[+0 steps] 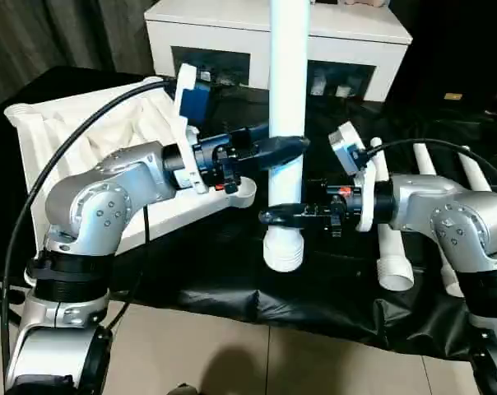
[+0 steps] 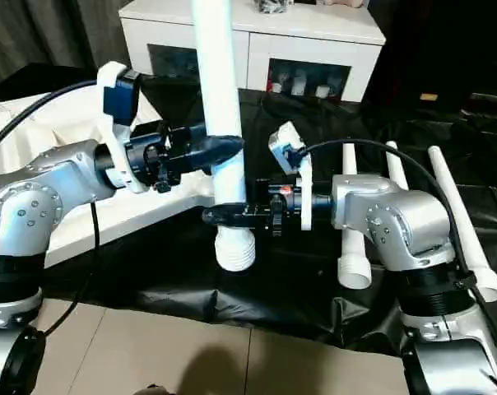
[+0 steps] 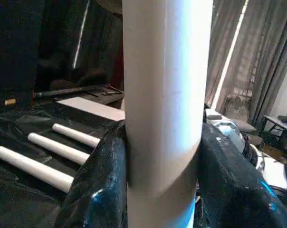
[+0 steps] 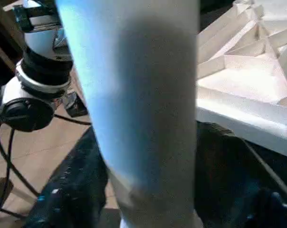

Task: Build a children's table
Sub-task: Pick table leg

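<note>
While the left gripper [image 1: 288, 148] clamps the leg [image 1: 286, 99] partway up its length, that white tube stands nearly upright, its ribbed, threaded end [image 1: 283, 251] hanging just above the black-covered desk [image 1: 232, 296]. The fingers [image 3: 98, 190] sit either side of the tube at a medium width, pressed against it, so this gripper holds the leg. Lower down, the right gripper [image 1: 283, 216] reaches in from the other side with its fingers around the same tube near the threaded end; whether it truly grips or only brackets the leg I cannot tell.

Outward from both, the tabletop [image 1: 84, 132] lies upside down to the robot's left, ribs showing, and its nearest corner socket [image 1: 242, 191] sits just beside the leg, behind the left gripper. The coming move likely turns on that gap: the leg's long axis is vertical, and its threaded end must shift toward the socket and above it, which favours the right arm. Three more legs [image 1: 392, 247] lie flat on the desk by the right arm, in front of a white cabinet [image 1: 347, 41].
</note>
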